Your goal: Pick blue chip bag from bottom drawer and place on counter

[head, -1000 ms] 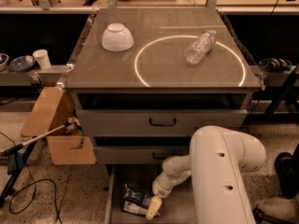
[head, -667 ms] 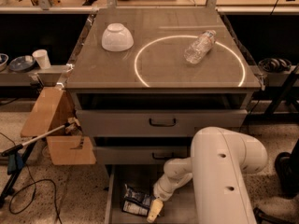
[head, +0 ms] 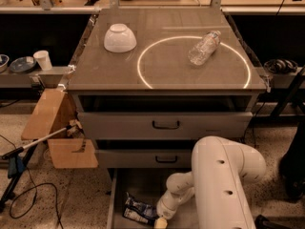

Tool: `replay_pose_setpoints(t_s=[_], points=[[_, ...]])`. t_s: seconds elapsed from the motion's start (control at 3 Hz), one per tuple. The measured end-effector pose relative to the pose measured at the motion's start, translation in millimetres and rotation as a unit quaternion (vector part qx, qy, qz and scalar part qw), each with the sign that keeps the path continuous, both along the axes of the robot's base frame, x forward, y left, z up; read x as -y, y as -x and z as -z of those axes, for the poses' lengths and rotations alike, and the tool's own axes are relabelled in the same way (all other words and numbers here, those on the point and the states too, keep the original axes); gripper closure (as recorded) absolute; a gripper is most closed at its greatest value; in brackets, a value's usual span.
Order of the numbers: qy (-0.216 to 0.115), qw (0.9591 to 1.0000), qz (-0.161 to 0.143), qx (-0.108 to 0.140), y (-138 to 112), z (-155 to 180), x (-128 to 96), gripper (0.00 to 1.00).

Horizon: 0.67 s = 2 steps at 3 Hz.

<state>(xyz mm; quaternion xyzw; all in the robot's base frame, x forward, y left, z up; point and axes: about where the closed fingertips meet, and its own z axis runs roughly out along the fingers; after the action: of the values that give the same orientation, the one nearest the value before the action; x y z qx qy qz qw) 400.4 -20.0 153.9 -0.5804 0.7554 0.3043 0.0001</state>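
Inside bottom drawer (head: 143, 182), blue chip bag (head: 137, 210), gripper (head: 160, 223) beside it, grip unclear

No text is legible, even on the blue chip bag (head: 137, 212) by the hand (head: 160, 223) in the bottom drawer (head: 143, 184).

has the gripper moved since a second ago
Yes, the gripper has dropped slightly lower in view, toward the front of the bottom drawer, beside the blue chip bag.

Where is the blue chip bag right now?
Low in the camera view, the blue chip bag lies in the open bottom drawer, near its left wall, with the gripper just right of it.
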Motion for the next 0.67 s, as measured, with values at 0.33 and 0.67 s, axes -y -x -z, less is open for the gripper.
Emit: replay_pose_setpoints(t_s=[0.33,0.67], points=[[0.0,1.0,0.0,0.0,0.2,0.4,-0.2,0.0],[0.008,0.9998,0.01,0.017,-9.4,3.2,-2.8,0.0]])
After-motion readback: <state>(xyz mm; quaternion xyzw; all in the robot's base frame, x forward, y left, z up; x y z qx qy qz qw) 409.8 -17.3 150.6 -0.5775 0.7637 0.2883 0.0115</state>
